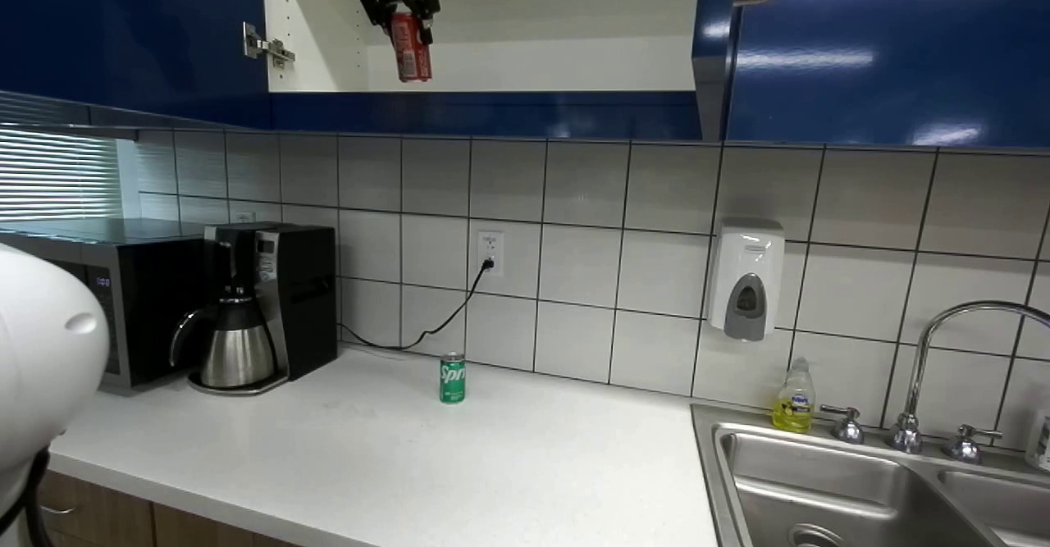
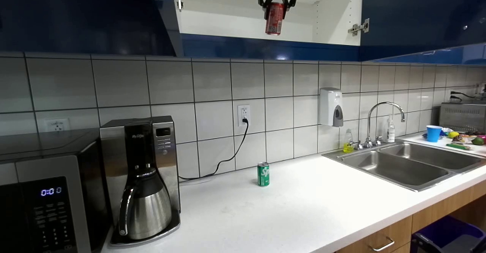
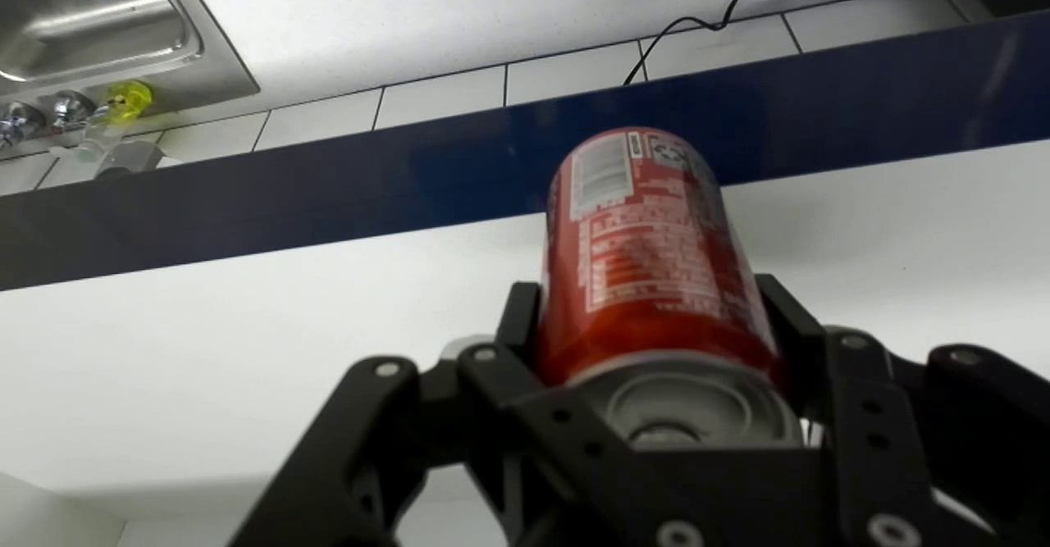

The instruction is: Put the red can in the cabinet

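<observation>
- Wrist view: tool [image 3: 656, 313] grips the red can [image 3: 648, 243], barcode [image 3: 601, 174] showing.
- Both exterior views: tool points down, red can at the cabinet [image 1: 492, 112] opening.
- Green can [image 1: 452, 379] on worktop [image 1: 492, 465]: "Spr"; microwave [image 2: 49, 203]: "0:00".

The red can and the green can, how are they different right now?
They differ in three ways. The red can is up in the air, held by the gripper, while the green can stands on the counter. The red can tilts a little, while the green can is upright. And the red can's body is red, while the green can's is green. Both are slim, round drink cans.
</observation>
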Robot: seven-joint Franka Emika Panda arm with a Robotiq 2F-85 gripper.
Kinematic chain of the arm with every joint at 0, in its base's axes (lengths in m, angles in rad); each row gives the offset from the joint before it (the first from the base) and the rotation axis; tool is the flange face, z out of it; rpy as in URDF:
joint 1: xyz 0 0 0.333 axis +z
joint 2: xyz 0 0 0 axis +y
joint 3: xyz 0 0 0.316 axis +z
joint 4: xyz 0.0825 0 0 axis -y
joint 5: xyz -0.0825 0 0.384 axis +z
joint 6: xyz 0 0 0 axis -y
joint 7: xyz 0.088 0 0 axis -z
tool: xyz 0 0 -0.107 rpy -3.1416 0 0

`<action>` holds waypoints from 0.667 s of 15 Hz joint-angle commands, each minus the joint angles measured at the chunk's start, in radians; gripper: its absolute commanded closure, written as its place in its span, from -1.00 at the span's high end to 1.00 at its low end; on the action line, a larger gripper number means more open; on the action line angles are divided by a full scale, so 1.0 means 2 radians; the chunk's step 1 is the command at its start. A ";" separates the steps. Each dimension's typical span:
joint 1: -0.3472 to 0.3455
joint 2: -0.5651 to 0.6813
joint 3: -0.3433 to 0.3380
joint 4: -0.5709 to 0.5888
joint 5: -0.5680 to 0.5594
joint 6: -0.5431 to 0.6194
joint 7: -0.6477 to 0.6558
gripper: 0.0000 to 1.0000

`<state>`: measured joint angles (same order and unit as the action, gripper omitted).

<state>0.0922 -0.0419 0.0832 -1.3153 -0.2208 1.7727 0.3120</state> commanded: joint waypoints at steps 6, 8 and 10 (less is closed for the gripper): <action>0.007 0.093 0.001 0.148 -0.021 -0.069 0.027 -0.21; 0.006 0.114 -0.001 0.172 -0.021 -0.081 0.031 -0.21; 0.007 0.133 -0.004 0.193 -0.020 -0.090 0.033 -0.21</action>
<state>0.0982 0.1461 0.0792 -1.0550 -0.2385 1.6533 0.3500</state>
